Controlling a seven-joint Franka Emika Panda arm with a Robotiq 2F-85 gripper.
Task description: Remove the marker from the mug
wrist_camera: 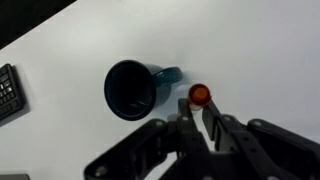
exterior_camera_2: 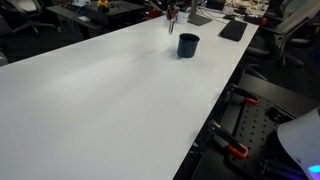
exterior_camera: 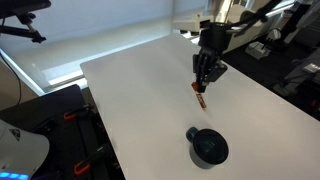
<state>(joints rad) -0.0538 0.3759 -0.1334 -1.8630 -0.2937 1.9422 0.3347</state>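
Note:
The dark mug (exterior_camera: pixel 209 146) stands on the white table, its stubby handle to the side; it also shows in an exterior view (exterior_camera_2: pixel 188 45) and in the wrist view (wrist_camera: pixel 133 89), where its bluish inside looks empty. My gripper (exterior_camera: pixel 205 83) hangs in the air above the table, away from the mug, and is shut on the marker (exterior_camera: pixel 201 96). The marker hangs down from the fingers with its red/orange end uppermost. In the wrist view the red end (wrist_camera: pixel 200 94) sticks out between the fingertips (wrist_camera: pixel 199 108), beside the mug's handle.
The white table (exterior_camera: pixel 150 90) is wide. A keyboard (wrist_camera: pixel 8 92) lies at its edge. Desks, chairs and equipment (exterior_camera_2: pixel 232 30) stand around the far side. Clamps (exterior_camera_2: pixel 235 150) sit at the table's near edge.

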